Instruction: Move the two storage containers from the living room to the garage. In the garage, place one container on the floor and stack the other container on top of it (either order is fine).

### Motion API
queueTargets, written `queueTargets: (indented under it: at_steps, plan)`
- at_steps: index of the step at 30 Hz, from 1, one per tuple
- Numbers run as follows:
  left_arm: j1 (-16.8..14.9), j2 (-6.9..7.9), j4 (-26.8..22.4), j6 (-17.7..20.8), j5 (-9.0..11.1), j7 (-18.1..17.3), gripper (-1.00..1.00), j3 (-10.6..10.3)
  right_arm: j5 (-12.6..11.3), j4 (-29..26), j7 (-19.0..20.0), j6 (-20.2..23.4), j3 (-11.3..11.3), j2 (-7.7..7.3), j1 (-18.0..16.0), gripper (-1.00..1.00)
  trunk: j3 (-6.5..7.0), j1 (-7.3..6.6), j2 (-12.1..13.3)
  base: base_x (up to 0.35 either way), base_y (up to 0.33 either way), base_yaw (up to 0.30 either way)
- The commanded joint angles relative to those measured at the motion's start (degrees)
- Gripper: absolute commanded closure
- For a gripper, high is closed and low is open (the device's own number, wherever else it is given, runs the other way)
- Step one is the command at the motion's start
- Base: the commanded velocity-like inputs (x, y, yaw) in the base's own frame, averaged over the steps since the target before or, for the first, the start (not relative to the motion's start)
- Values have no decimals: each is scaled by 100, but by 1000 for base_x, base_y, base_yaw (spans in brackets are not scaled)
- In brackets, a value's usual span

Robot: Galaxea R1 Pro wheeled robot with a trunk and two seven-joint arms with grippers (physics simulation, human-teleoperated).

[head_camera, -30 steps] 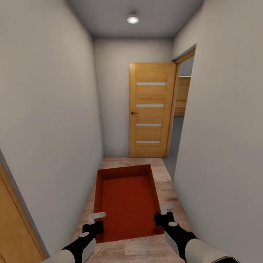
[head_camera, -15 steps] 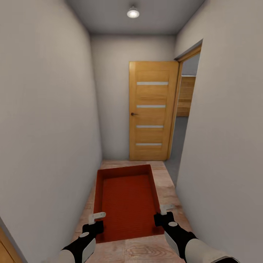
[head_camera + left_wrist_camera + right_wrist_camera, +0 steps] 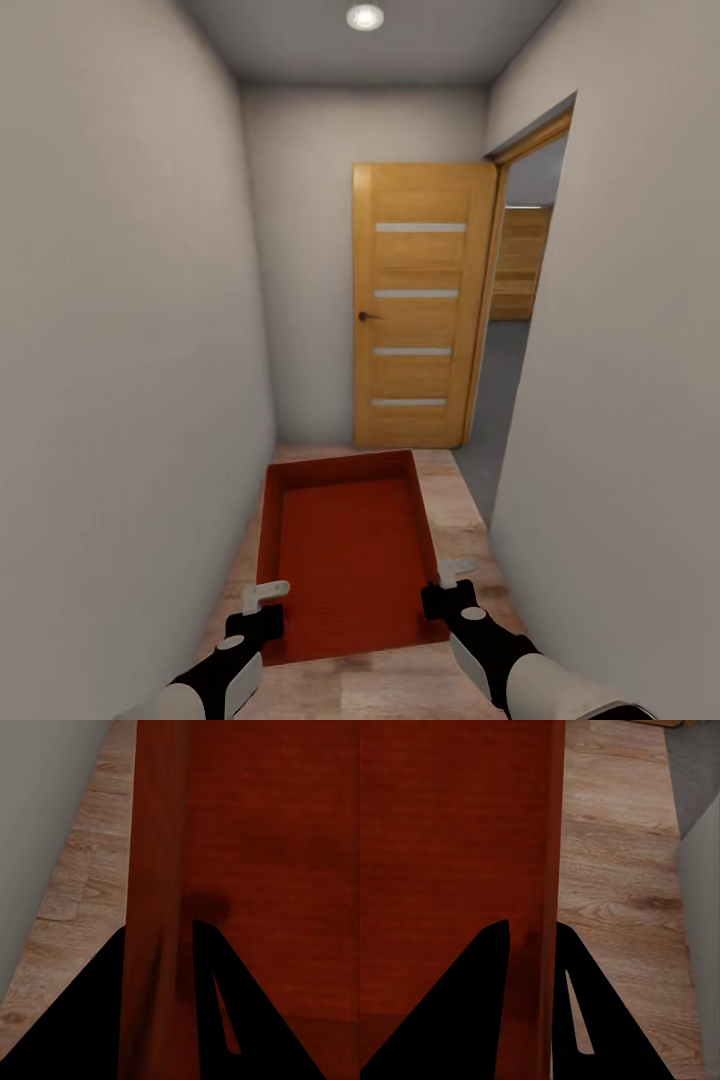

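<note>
One red-orange open-top storage container [image 3: 345, 550] is carried in front of me, above the wood-plank floor of a narrow hallway. My left gripper [image 3: 266, 600] is shut on its left long wall [image 3: 154, 870], one finger on each side of that wall. On the opposite side my right gripper [image 3: 450, 582] is shut on the right long wall [image 3: 551, 870] in the same way. The container is empty inside. Beyond the open doorway [image 3: 520, 330] at the right, a dark grey floor [image 3: 495, 400] and wood panelling [image 3: 525, 262] show.
White walls stand close on both sides, the left wall [image 3: 130, 380] and the right wall [image 3: 620, 400]. An orange wooden door [image 3: 420, 305] stands open against the far end wall. A ceiling lamp [image 3: 365, 16] is lit overhead.
The whole view has advanced along the hallway: the door and the doorway at the right look larger and nearer. Container and both grippers keep their places in the picture.
</note>
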Motion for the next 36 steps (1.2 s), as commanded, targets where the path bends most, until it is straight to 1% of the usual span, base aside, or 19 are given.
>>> queueTargets:
  at_steps: [1, 36]
  plan:
    - [-5, -1, 16, -32, 75, 157, 100, 384, -333, -118, 16, -415, -226, 40, -6, 100, -10, 4, -7, 323, 0, 0]
    - [-5, -1, 16, -38, 75, 157, 100, 384, -333, -118, 16, -415, -226, 40, -6, 100, -10, 4, -7, 323, 0, 0]
